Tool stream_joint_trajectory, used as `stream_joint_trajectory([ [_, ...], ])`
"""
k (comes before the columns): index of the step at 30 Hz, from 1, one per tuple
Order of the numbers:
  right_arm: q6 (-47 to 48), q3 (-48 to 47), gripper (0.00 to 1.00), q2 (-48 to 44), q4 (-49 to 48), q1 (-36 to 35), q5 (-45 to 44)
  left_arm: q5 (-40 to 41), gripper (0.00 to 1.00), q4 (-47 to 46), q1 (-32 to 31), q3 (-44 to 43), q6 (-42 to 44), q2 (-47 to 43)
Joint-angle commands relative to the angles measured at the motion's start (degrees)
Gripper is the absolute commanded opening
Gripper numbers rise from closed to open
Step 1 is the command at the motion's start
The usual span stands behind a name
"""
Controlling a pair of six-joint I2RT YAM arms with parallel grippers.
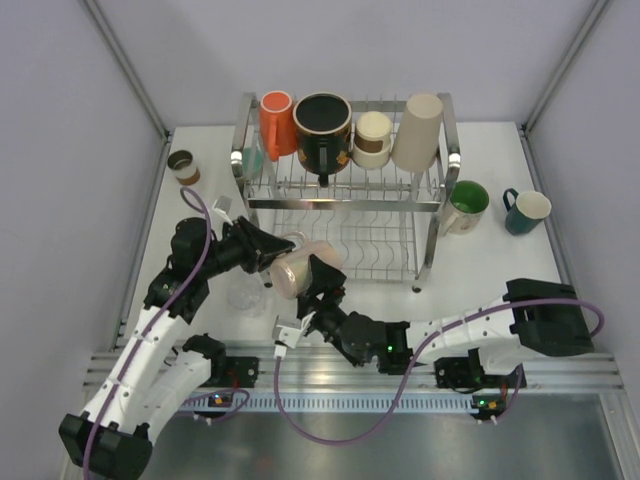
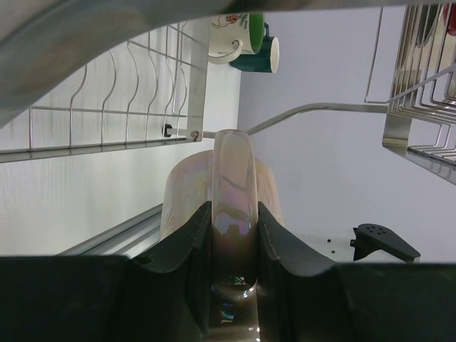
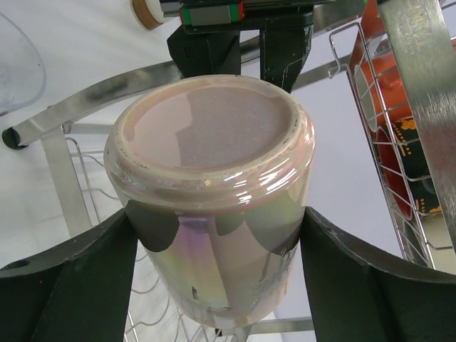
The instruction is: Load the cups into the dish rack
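Note:
A pink iridescent cup (image 1: pixel 298 268) lies on its side in the air in front of the dish rack's (image 1: pixel 445 215) lower tier. My left gripper (image 1: pixel 268 255) is shut on its handle (image 2: pixel 234 192), which sits between the two black fingers. My right gripper (image 3: pixel 217 235) straddles the cup's body (image 3: pixel 214 157), one finger against each side, the cup's base facing the camera. On the rack's top tier stand an orange cup (image 1: pixel 276 122), a black patterned one (image 1: pixel 322 128), a brown-cream paper one (image 1: pixel 372 138) and a tall beige one (image 1: pixel 419 130).
A green mug (image 1: pixel 465 207) and a teal mug (image 1: pixel 525 211) stand right of the rack. A brown paper cup (image 1: pixel 184 166) is at the far left. A clear glass (image 1: pixel 243 293) stands on the table beneath my left arm.

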State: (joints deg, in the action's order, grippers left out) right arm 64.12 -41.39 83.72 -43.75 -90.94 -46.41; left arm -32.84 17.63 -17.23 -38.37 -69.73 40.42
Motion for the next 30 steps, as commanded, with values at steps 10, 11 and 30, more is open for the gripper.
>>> stream_joint_trajectory([
  [10,-10.9,-3.4,0.00,-0.3,-6.4,0.5,4.0,-7.6,0.00,-4.3,-1.4,-3.7,-8.2,3.6],
  [11,-11.8,-3.4,0.00,-0.3,-7.1,0.5,3.3,-7.7,0.00,-4.3,-1.3,-4.2,-8.7,3.9],
  [30,-16.2,3.1,0.00,-4.1,-16.5,6.2,-0.4,-2.7,0.44,-4.3,-1.4,-8.4,-11.8,6.9],
])
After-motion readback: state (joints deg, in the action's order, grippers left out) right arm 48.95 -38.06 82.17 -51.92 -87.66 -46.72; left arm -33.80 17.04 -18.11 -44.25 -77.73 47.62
